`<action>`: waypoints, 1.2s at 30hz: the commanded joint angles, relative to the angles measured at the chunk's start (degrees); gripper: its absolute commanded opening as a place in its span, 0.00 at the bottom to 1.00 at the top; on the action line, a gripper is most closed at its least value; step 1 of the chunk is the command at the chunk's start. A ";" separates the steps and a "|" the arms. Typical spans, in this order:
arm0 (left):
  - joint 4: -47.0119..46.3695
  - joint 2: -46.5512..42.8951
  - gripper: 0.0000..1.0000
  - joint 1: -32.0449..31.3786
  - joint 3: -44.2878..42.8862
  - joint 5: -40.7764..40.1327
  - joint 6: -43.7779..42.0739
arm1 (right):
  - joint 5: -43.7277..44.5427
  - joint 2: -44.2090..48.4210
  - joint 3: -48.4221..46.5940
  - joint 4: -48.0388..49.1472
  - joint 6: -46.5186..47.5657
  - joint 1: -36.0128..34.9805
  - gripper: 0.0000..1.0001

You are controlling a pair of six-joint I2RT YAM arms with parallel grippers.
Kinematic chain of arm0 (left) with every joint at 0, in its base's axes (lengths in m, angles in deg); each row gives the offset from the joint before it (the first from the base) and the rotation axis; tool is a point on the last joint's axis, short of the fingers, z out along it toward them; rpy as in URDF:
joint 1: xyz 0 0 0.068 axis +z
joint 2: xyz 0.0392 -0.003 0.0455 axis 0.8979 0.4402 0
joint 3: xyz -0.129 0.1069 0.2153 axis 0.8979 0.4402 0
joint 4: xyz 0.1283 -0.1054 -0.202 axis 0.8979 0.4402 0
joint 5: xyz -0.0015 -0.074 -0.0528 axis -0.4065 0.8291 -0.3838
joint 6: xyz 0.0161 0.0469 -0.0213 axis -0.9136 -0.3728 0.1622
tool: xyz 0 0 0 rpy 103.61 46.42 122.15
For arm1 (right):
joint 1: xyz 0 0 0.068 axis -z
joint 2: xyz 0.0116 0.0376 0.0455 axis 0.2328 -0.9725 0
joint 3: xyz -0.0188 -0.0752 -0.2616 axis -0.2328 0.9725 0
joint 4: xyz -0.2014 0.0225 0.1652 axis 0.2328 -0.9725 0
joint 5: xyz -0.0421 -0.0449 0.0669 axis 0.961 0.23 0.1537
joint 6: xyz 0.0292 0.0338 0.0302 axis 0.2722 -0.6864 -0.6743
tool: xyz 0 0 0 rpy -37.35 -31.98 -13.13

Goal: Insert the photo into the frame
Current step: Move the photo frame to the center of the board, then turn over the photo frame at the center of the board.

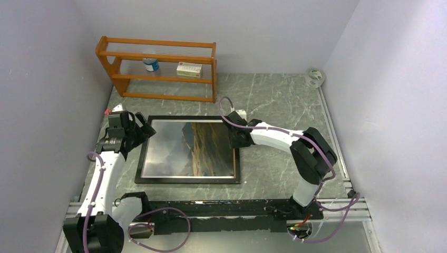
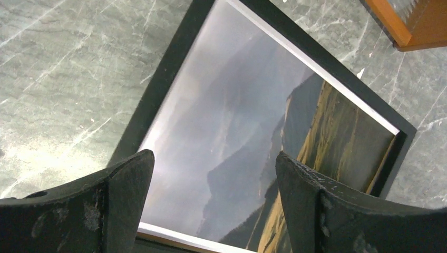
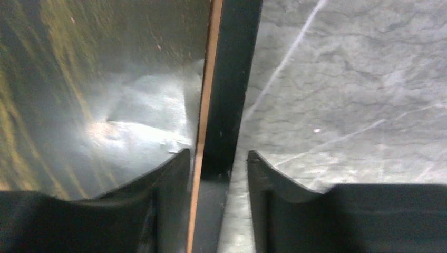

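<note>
The black frame (image 1: 141, 158) lies flat on the marble table with the photo (image 1: 190, 150) of grey mountains and golden grass inside it. My right gripper (image 1: 234, 138) is down at the frame's right rail (image 3: 234, 63). Its jaws are drawn in around the rail. One finger rests on the photo (image 3: 105, 79) side against the wood-coloured inner lip, the other on the table side. My left gripper (image 1: 145, 126) hovers over the frame's upper left corner. In the left wrist view it (image 2: 213, 163) stands wide open above the photo (image 2: 226, 121) and holds nothing. The black rail (image 2: 158, 89) runs beside it.
An orange-brown shelf rack (image 1: 158, 68) stands at the back left with a small bottle (image 1: 151, 64) and a box (image 1: 188, 69) on it. A pale ring-shaped thing (image 1: 315, 77) sits at the back right corner. A metal rail (image 1: 331, 137) borders the table's right edge.
</note>
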 commanded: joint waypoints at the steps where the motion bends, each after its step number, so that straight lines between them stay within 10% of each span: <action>1: -0.47 0.37 0.90 -0.06 -1.95 -1.95 1.33 | -2.32 2.78 0.46 0.55 5.40 0.72 0.60; 5: 3.65 1.05 0.91 -0.06 -6.06 -6.58 1.26 | -4.43 5.56 -3.15 -0.35 12.12 0.27 0.80; 14: 12.07 -0.08 0.92 -0.03 -14.47 -11.44 2.45 | -29.86 -0.34 -11.12 0.08 33.94 -12.90 0.75; 36: 19.87 -1.30 0.94 0.01 -24.20 -6.48 0.71 | -16.69 -16.05 -18.67 0.77 40.34 -30.89 0.52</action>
